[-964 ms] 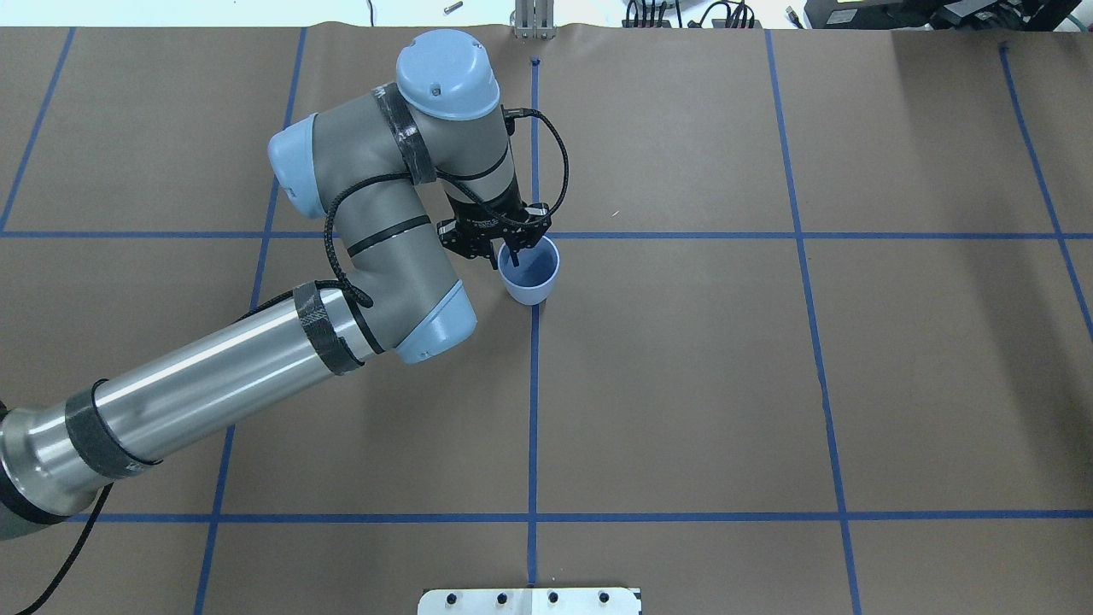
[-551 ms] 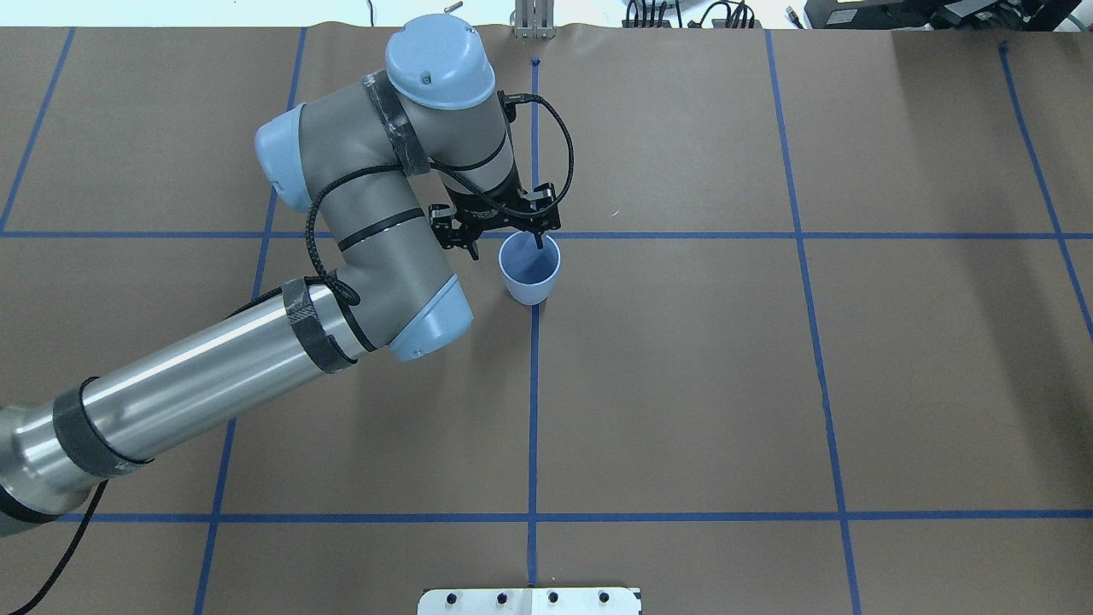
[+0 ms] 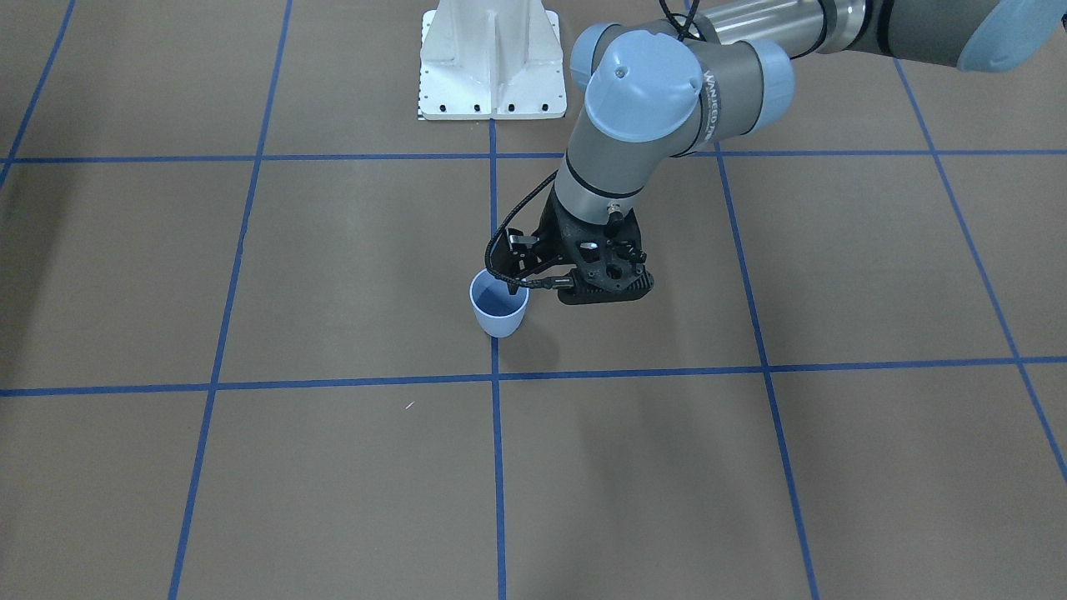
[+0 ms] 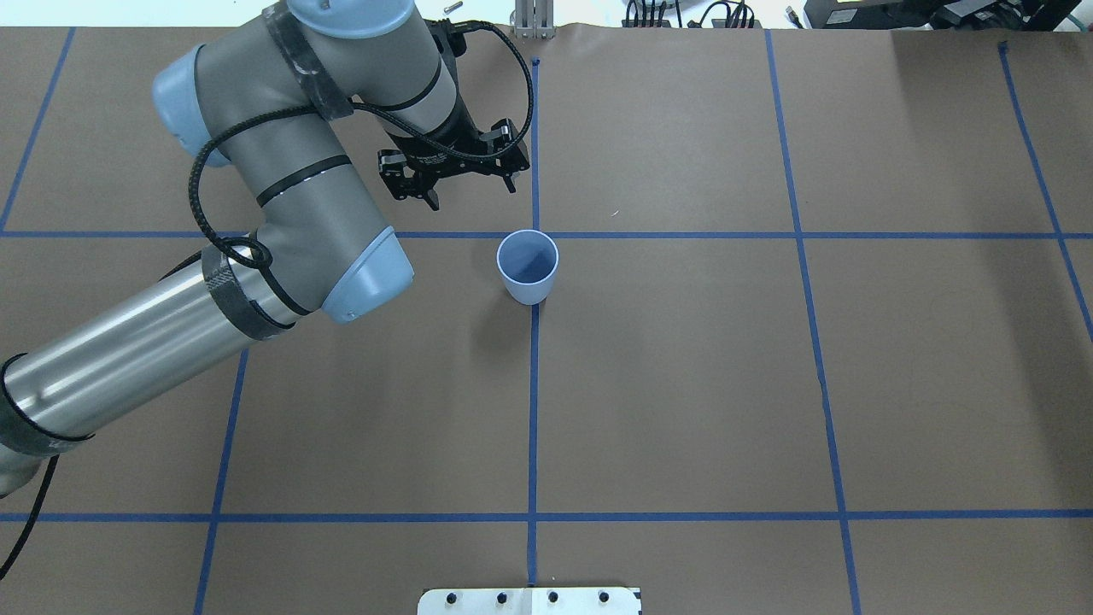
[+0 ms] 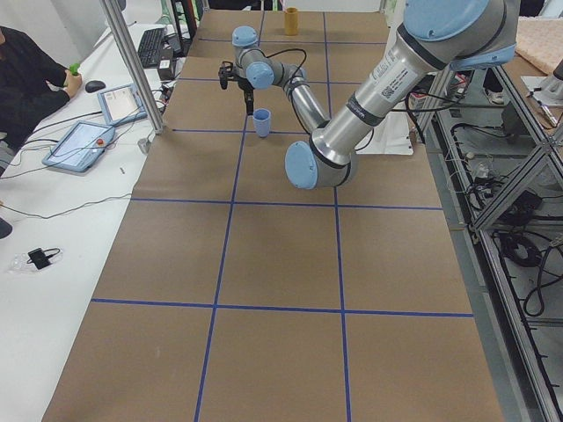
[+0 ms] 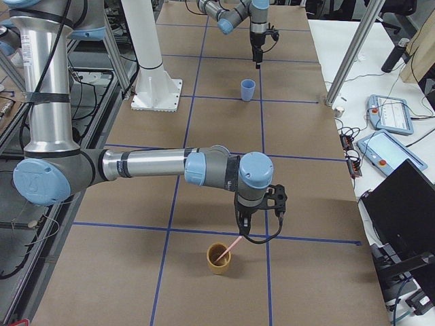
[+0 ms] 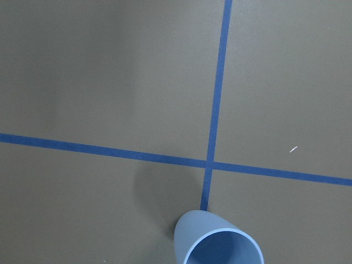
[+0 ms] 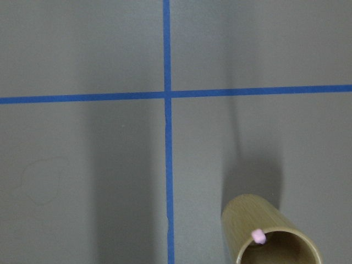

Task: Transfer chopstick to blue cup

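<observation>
1 blue cup [image 4: 528, 266] | 1 chopstick [image 6: 230, 248] – in 1 tan cup [image 6: 217, 262] | left gripper [image 4: 472, 195] apart | right gripper [image 6: 245, 229] – cannot tell

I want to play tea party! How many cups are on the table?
2. The blue cup stands by a tape crossing mid-table. A tan cup stands near the table's end beneath the right hand, with the chopstick leaning in it. I see no others.

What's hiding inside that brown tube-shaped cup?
A thin pale pink chopstick leans inside the tan cylindrical cup, its top poking out above the rim. The cup's wall hides its lower end and the cup's bottom.
</observation>
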Tool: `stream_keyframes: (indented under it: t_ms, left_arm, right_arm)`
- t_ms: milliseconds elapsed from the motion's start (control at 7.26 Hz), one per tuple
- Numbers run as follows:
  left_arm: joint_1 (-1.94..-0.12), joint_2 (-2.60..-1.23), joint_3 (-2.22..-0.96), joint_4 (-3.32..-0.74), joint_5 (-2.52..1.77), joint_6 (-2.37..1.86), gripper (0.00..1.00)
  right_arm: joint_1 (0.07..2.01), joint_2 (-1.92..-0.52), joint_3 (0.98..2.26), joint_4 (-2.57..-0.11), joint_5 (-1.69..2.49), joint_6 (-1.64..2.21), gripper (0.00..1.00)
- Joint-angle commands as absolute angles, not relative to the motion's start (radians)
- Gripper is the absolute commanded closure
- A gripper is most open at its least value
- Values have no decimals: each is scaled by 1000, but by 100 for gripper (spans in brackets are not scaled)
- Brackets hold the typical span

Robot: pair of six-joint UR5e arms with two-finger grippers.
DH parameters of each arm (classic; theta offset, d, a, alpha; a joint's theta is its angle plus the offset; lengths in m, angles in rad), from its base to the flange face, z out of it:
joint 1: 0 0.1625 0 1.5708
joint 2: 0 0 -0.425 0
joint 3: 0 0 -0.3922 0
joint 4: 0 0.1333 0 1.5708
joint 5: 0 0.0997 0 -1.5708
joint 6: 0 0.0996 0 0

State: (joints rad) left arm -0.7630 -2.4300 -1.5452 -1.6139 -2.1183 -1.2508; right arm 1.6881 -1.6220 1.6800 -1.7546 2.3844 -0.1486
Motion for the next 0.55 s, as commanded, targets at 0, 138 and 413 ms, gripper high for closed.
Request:
stream_keyframes:
  t_ms: [0, 138, 413]
  left_arm:
    - [-765, -2425, -1554, -1614, -2120, -1252, 2]
    - [-765, -2419, -1560, -1614, -2120, -1252, 2]
    - [-765, -2404, -1566, -1614, -2120, -1252, 2]
  right_arm:
    - [1703, -1654, 1643, -1750, 2320, -317, 0]
    - [1703, -1645, 1585, -1665, 2312, -334, 0]
    - [1703, -1640, 1476, -1431, 2312, -319, 0]
